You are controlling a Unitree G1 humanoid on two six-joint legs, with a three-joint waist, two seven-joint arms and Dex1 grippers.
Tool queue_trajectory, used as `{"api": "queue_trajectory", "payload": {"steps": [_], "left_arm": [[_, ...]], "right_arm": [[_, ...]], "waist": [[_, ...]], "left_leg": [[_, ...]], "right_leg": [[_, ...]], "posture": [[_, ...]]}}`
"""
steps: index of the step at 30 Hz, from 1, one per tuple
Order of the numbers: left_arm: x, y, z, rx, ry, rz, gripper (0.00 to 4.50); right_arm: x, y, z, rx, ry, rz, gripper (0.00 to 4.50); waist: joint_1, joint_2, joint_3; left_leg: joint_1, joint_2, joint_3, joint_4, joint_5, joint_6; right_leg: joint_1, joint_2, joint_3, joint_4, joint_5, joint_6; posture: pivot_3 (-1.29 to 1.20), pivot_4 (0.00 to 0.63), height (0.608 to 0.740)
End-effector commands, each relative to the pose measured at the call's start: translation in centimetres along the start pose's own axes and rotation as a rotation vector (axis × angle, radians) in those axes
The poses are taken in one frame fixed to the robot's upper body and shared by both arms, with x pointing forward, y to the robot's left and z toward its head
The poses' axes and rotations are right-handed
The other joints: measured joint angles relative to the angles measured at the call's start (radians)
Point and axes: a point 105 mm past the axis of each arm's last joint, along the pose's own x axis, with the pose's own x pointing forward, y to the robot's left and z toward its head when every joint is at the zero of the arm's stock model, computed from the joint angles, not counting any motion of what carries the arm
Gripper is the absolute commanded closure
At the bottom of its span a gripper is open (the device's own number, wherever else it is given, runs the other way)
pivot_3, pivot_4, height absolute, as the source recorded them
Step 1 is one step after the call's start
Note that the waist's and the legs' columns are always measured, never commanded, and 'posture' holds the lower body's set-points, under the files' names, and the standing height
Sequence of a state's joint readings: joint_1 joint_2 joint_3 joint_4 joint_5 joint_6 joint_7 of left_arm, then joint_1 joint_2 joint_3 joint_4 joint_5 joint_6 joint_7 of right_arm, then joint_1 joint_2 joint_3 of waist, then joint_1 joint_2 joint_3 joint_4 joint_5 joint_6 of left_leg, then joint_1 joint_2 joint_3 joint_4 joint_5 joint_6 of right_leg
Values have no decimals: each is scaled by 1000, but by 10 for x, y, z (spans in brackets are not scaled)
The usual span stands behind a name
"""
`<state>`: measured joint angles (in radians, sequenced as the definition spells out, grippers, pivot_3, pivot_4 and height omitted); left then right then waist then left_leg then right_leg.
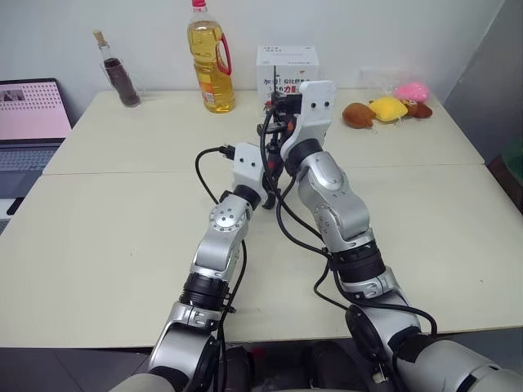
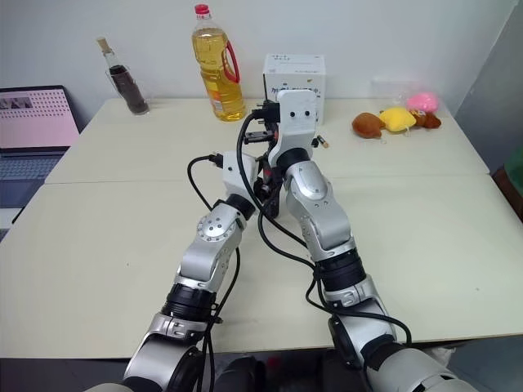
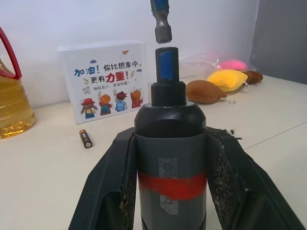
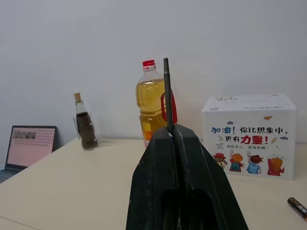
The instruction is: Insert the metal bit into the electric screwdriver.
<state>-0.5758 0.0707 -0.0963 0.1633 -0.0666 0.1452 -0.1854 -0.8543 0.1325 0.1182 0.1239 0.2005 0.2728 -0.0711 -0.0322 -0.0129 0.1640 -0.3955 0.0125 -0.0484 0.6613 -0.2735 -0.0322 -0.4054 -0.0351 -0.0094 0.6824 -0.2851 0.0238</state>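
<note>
L hand (image 3: 172, 191) clamps the electric screwdriver (image 3: 170, 158) upright, blue socket up, likely so it can take the metal bit (image 3: 161, 21). Bit's hex end hangs just above the socket, near-aligned, not yet in. R hand (image 4: 175, 139) pinches the bit partway along its shaft, from higher up. Beyond screwdriver on the tabletop (image 3: 43, 167): battery (image 3: 86, 138), then white box (image 3: 105, 79).

Metal bit (image 3: 161, 21) hangs just above upright electric screwdriver (image 3: 170, 158).
</note>
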Motion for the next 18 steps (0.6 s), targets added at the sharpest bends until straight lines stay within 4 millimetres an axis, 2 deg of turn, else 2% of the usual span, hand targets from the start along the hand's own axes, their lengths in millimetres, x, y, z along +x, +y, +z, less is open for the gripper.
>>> {"api": "queue_trajectory", "payload": {"steps": [1,18], "left_arm": [[-9,9,-29,6,116,38,2828],[-12,8,-30,4,117,39,2828]], "right_arm": [[1,19,11,98,-39,22,4450],[-1,12,9,104,-26,-11,4450]], "waist": [[0,0,0],[0,0,0]], "left_leg": [[0,0,0,0,0,0],[0,0,0,0,0,0]], "right_leg": [[0,0,0,0,0,0],[0,0,0,0,0,0]], "posture": [[0,150,740],[0,150,740]]}}
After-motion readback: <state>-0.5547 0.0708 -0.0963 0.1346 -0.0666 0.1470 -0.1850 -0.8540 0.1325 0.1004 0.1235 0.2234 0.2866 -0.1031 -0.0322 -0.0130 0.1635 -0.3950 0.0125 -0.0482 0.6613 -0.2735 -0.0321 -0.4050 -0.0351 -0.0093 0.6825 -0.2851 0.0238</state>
